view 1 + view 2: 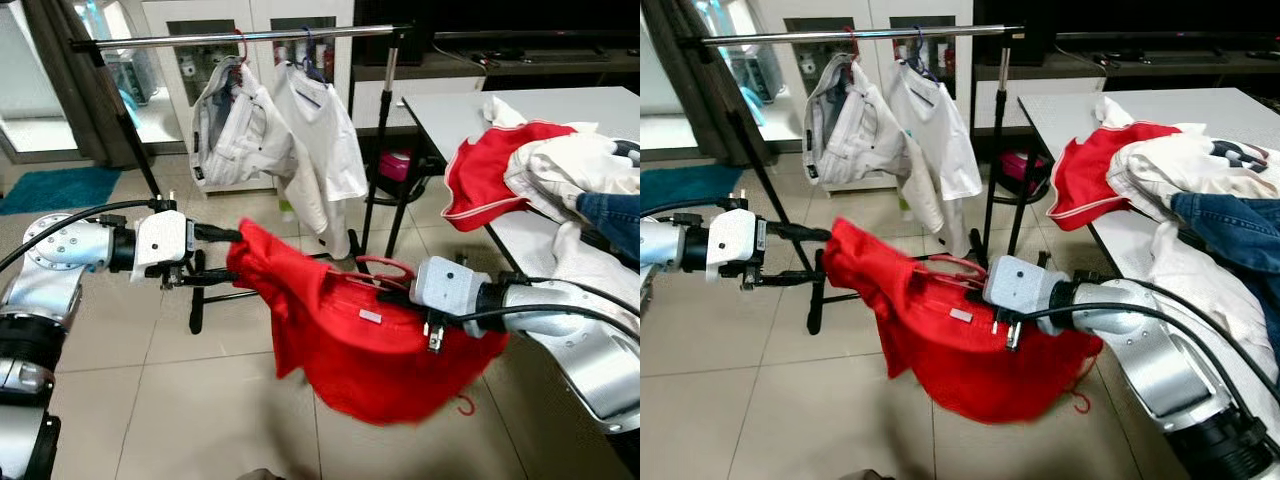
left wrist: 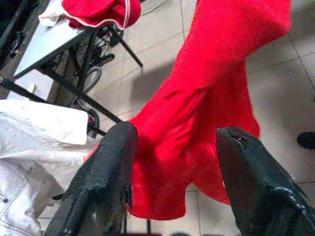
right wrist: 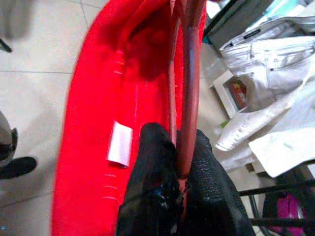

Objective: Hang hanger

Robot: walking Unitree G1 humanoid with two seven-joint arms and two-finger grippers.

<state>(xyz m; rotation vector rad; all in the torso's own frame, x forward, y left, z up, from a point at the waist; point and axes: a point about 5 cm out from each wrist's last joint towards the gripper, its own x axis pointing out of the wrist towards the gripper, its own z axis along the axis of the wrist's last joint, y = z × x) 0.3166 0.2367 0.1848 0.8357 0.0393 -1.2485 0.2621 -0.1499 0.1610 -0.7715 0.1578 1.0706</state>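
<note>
Hanger (image 3: 187,98) with red shirt (image 1: 370,340) clamped in right gripper (image 3: 182,162) jaws, left gripper (image 2: 172,162) jaws parted around shirt's edge.

red garment (image 1: 370,345): bright solid red, little white tag sewn inside
hanger (image 3: 188,93): dull red-pink
left gripper (image 2: 172,162): black textured fingers on a white and silver wrist
right gripper (image 3: 183,189): black fingers too
rail (image 1: 240,37): shiny silver bar, black legs
hanging clothes (image 1: 320,140): white shirt, plus off-white jeans next to it
table (image 1: 450,115): pale grey top
pile on table (image 1: 500,165): red with white trim, white stuff, blue denim
floor (image 1: 200,400): beige tiles
rug (image 1: 55,188): teal
</note>
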